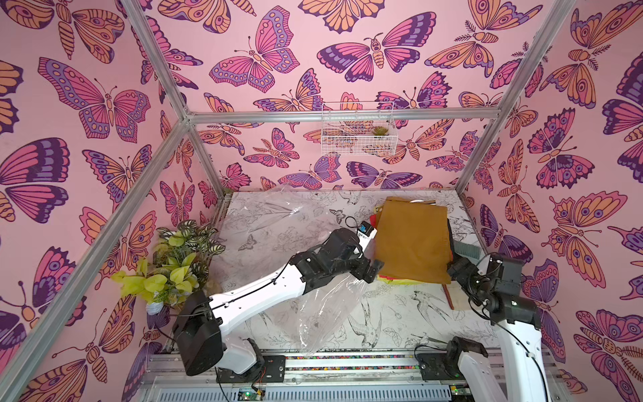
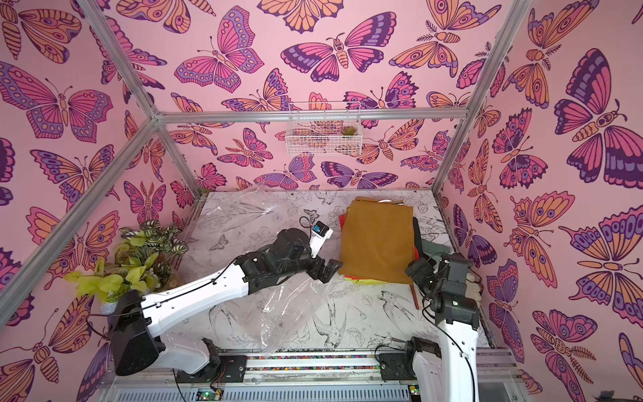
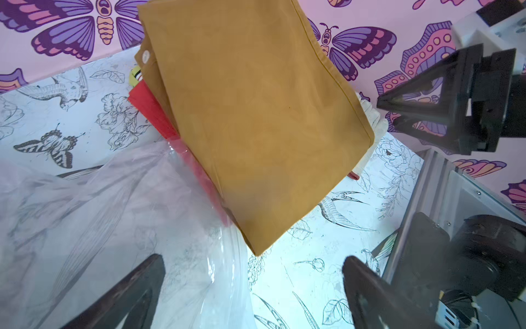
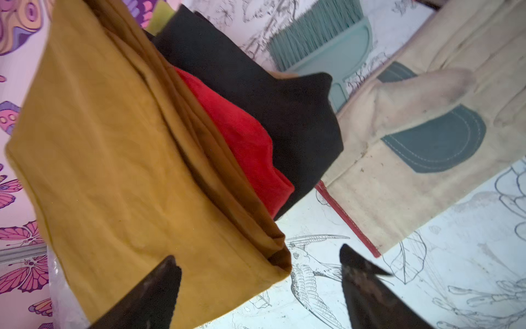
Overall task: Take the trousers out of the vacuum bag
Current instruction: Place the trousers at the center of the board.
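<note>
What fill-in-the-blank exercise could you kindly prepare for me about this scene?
The left claw and the right claw both stand ____.
Directly beneath the mustard trousers lies a ____ pair.
Next to the pale glove lies a green ____.
Answers: open; red; brush.

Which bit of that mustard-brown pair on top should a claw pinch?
Likely the near corner of the mustard-brown trousers, coming from the right gripper: the folded layers bunch into a thick lip there, jutting past the red pair beneath.
</note>
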Robot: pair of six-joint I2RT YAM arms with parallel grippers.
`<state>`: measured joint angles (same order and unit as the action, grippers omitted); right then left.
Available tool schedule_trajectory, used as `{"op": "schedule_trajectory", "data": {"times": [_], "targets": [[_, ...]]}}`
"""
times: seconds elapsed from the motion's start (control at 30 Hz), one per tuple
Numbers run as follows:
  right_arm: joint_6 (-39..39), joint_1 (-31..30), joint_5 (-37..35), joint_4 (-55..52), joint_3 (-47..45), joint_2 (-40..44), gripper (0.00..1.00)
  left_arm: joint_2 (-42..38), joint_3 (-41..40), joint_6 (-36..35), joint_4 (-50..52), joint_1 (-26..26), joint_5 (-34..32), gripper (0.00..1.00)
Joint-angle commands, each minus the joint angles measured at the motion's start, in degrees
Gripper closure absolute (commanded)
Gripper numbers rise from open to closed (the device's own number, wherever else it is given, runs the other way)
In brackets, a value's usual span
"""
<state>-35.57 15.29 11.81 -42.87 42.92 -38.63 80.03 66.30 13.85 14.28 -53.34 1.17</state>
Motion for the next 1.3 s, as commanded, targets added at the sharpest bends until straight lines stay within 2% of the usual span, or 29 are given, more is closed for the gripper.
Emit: {"op": "schedule_trajectory", "data": {"times": [0.0, 0.03, 0.23, 0.43, 0.7, 0.8, 1.0, 1.27], "targets": [[7.1, 0.1, 7.6, 1.8, 5.2, -1.6, 0.06, -2.3, -2.1, 4.5, 8.0, 1.1, -3.7, 0.01], [8.2, -0.1, 9.2, 1.8, 7.1, -3.2, 0.05, -3.0, -3.0, 5.2, 9.0, 1.4, -4.2, 0.00], [11.6, -3.6, 9.2, 2.3, 16.4, -11.6, 0.01, -9.5, -10.9, 11.0, 12.0, 3.1, -6.2, 0.00], [16.0, -17.1, -6.6, 0.2, 25.6, -21.8, 0.01, -13.8, -16.5, 21.6, 20.7, 5.7, -11.8, 0.00], [19.9, -24.4, -17.2, 2.8, 29.7, -36.3, 0.01, -17.9, -25.9, 29.6, 22.6, 14.0, -9.8, 0.00], [20.8, -24.5, -19.0, 4.2, 31.1, -41.5, 0.01, -17.1, -28.4, 30.8, 22.2, 15.6, -10.0, 0.00], [24.0, -24.5, -23.9, 5.8, 35.2, -49.4, 0.01, -13.2, -33.4, 31.9, 14.7, 19.1, -7.5, 0.00], [25.1, -24.5, -28.3, 7.9, 39.2, -57.5, 0.01, -1.1, -31.5, 29.2, 10.0, 23.8, -7.6, 0.00]]}}
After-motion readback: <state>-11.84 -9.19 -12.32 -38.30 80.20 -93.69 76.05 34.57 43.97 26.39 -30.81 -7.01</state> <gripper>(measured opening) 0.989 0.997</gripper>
